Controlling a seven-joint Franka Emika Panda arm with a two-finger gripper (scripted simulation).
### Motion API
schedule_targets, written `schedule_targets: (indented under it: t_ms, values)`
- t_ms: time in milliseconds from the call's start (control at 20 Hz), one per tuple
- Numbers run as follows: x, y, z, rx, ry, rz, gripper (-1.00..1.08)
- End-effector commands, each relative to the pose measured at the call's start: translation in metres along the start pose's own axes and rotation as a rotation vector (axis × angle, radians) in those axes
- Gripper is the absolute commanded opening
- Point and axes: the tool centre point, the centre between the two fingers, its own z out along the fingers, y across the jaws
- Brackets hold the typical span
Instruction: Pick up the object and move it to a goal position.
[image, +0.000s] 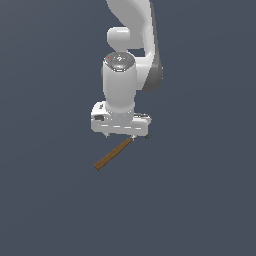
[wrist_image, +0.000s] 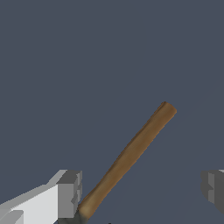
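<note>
The hammer's brown wooden handle sticks out from under the gripper toward the exterior view's lower left. Its dark head is hidden beneath the hand in that view. In the wrist view the handle runs slantwise between the two fingers, and only a sliver of the dark head shows at the frame's edge. My gripper points straight down over the head end. It is open, with the grey fingertips wide apart. One fingertip stands close beside the handle's head end, the other well clear of it.
A flat, plain dark grey-blue surface lies all around the hammer. The white arm rises behind the gripper to the top of the exterior view. No other objects or goal marker show.
</note>
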Motion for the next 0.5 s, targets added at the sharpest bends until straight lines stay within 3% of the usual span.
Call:
schedule_targets:
  t_ms: [0,450]
  values:
    - [-0.004,0.000,0.007,0.004,-0.004,0.043,1.00]
    - [-0.024,0.001,0.043,0.020,-0.024,0.281,1.00]
